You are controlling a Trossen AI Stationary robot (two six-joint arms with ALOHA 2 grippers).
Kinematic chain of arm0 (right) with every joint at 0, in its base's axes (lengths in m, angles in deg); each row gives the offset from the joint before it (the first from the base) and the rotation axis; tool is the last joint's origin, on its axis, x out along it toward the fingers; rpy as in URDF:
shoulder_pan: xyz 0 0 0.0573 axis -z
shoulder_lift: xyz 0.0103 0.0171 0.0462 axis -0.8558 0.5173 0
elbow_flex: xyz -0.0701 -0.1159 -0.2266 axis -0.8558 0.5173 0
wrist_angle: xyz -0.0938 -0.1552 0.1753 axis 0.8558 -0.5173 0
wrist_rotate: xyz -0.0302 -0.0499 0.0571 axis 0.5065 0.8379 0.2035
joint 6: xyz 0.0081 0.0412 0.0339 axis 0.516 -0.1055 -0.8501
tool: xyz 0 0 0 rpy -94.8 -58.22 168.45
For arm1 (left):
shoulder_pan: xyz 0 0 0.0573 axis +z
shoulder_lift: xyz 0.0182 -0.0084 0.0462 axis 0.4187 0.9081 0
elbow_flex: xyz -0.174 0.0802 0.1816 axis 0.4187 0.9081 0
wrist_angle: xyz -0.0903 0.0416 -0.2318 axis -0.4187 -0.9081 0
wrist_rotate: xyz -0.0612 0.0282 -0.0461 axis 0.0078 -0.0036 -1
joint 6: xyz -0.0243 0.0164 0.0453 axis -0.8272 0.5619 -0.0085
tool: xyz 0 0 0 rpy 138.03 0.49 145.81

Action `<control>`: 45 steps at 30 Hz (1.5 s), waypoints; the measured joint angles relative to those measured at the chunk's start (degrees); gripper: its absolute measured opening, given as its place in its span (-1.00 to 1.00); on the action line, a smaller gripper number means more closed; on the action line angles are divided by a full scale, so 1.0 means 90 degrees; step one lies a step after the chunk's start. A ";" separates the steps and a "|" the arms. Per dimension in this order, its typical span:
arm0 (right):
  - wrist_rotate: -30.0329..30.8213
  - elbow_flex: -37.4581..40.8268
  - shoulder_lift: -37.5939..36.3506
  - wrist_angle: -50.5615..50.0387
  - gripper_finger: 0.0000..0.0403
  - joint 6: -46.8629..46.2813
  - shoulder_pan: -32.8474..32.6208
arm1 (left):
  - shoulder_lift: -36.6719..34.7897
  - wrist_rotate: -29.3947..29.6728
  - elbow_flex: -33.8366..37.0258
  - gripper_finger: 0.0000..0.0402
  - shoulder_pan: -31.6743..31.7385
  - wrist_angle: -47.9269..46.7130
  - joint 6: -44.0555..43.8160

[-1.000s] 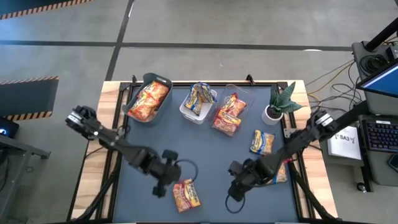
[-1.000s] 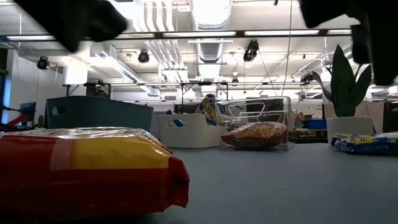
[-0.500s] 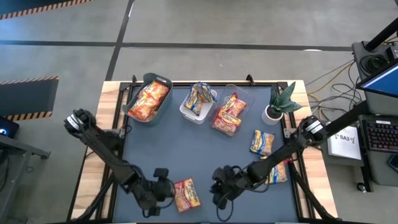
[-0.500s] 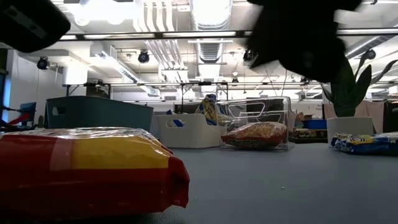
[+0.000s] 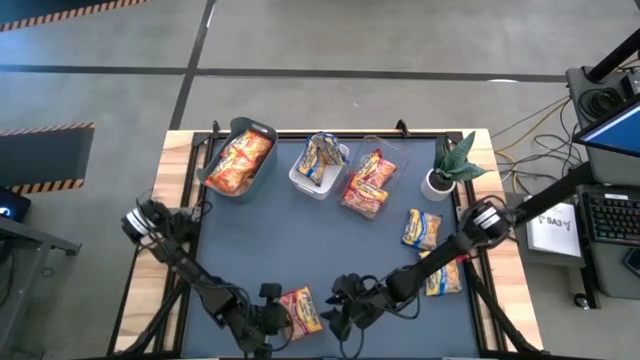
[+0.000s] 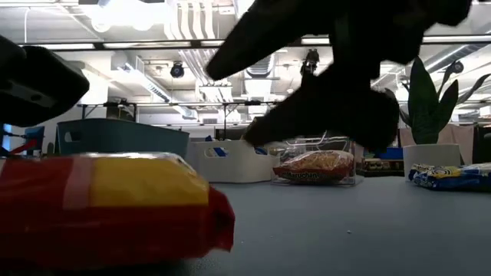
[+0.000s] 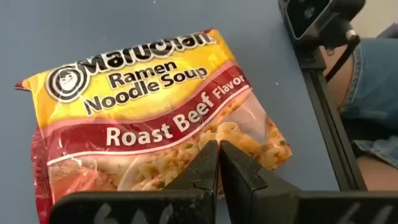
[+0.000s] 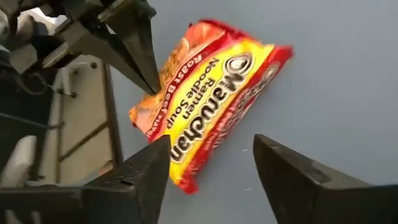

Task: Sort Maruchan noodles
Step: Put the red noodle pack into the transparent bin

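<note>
A red-and-yellow Maruchan noodles packet (image 5: 302, 310) lies flat on the blue table near its front edge. It also shows in the low view (image 6: 115, 199) and in both wrist views (image 7: 143, 106) (image 8: 211, 99). My left gripper (image 5: 272, 318) (image 7: 219, 148) is shut, slanting down at the packet from its left. My right gripper (image 5: 333, 312) (image 8: 214, 165) stands open just right of the packet, its two fingers short of it and clear of it. My left gripper has its shut fingertips (image 8: 152, 84) down on the packet's top face, at the end with the noodle picture (image 7: 205, 134). It comes slanting down from the table's left side. The packet lies flat on the table.
At the back stand a grey-green bin (image 5: 240, 160), a white bin (image 5: 320, 165) and a clear bin (image 5: 370, 180), each with packets. A potted plant (image 5: 450, 165) stands back right. Two loose packets (image 5: 422, 228) (image 5: 445, 278) lie on the right, one partly under my right arm.
Both grippers have come down and toward the table's near edge, closing in on the red-and-yellow packet from either side. The left has reached the packet's left end. The right has swung leftward to just beside its right end.
</note>
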 joint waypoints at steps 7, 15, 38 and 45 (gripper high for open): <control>-0.0358 -0.0098 0.0529 0.0515 0.40 -0.0323 0.0207 | 0.0159 0.0024 0.0000 -1.00 -0.0107 -0.0275 -0.0513; -0.0773 -0.0402 0.0787 0.1136 0.63 0.0099 0.0367 | 0.0174 0.0167 0.0018 -1.00 -0.0292 -0.0480 -0.0750; -0.0848 -0.1089 0.0861 0.0425 0.62 -0.0015 0.0613 | 0.0196 0.0383 0.0032 -1.00 -0.0287 -0.0444 -0.0801; -0.0977 -0.1632 0.1426 0.0164 0.62 -0.0072 0.0697 | 0.0196 0.0430 0.0022 -1.00 -0.0287 -0.0438 -0.0815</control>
